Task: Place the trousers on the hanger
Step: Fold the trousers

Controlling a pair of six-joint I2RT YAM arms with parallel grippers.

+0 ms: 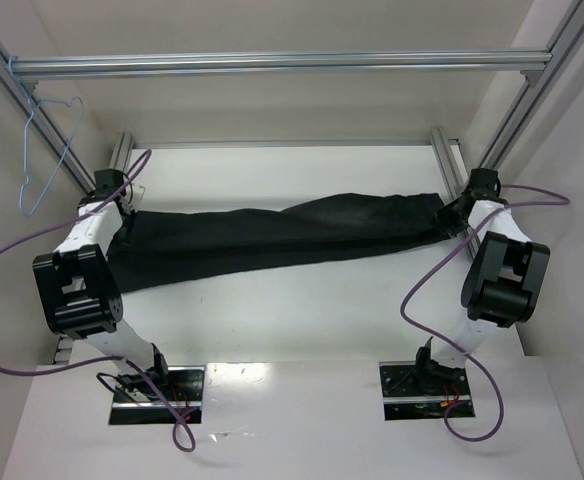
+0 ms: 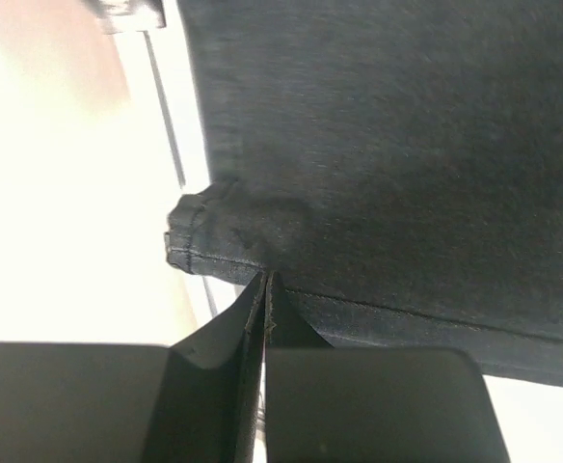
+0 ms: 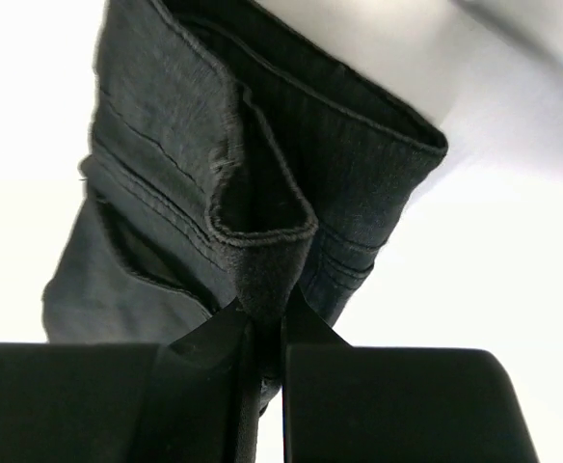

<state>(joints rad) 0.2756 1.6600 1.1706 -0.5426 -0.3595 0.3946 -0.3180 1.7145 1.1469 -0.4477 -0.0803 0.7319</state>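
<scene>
1. Right now my left pincer (image 2: 265, 289) is pressed fully together on a hem edge of the trousers (image 1: 272, 240), at their left end.
2. My right pincer (image 3: 267, 318) is closed on a thick fold of cloth at their right end.
3. Between the two, the trousers stretch long and flat over the table (image 1: 292, 320); I cannot tell if they touch it.
4. To do this step well, I judge both ends should rise together, level and taut, so neither pinch slips.
5. Beyond the trousers' left end, the hanger (image 1: 47, 150) hangs from the rail (image 1: 272, 63), well apart from them.
6. Count: one pair of trousers, one hanger, two pincers, both gripping.
</scene>
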